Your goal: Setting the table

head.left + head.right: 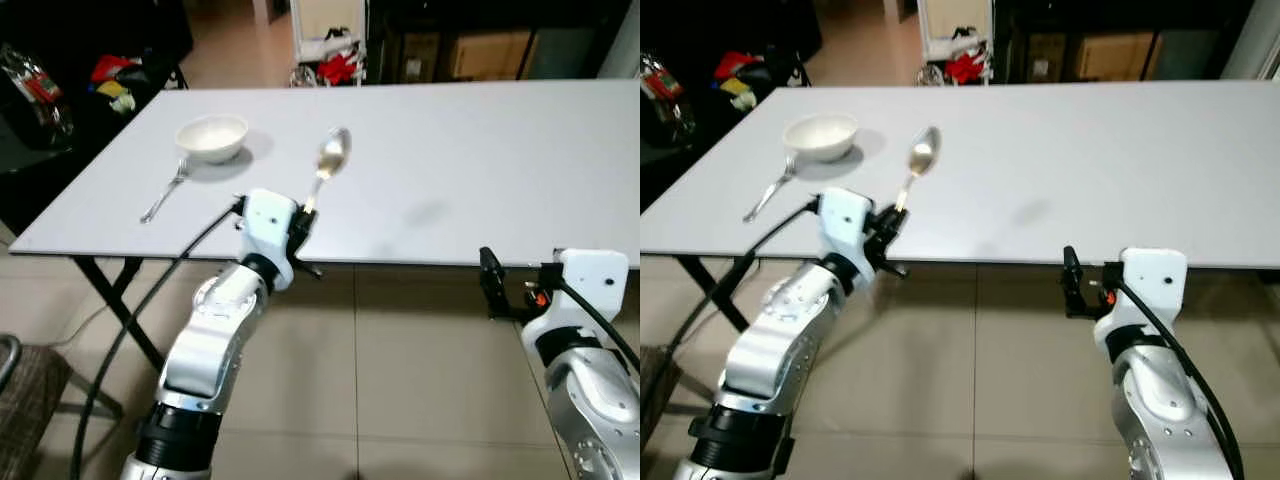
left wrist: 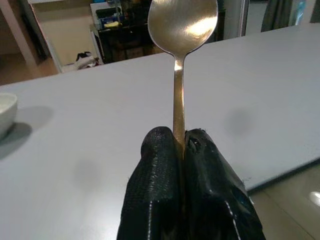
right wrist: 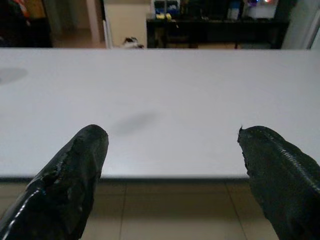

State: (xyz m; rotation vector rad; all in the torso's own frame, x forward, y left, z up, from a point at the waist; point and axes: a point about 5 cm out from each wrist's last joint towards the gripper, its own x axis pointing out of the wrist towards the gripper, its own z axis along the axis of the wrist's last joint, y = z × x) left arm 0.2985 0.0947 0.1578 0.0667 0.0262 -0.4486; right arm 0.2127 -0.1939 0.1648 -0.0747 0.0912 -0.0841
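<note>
White table (image 1: 450, 170) over tiled floor. Left gripper (image 2: 182, 150) at table's near edge, pinching spoon (image 1: 330, 160) handle, bowl end raised toward 12 o'clock. Bowl (image 1: 212, 137) and fork (image 1: 165, 190) at 10 o'clock. Right gripper (image 3: 172, 150) spread, empty, near edge.

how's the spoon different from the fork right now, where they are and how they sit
The spoon is pinched by its handle in the left end effector, its bowl raised over the table; the fork lies flat on the table, untouched. The spoon is to the right of the white bowl; the fork lies beside that bowl on its near left. The spoon looks golden; the fork looks silvery. Both are slim metal cutlery.
</note>
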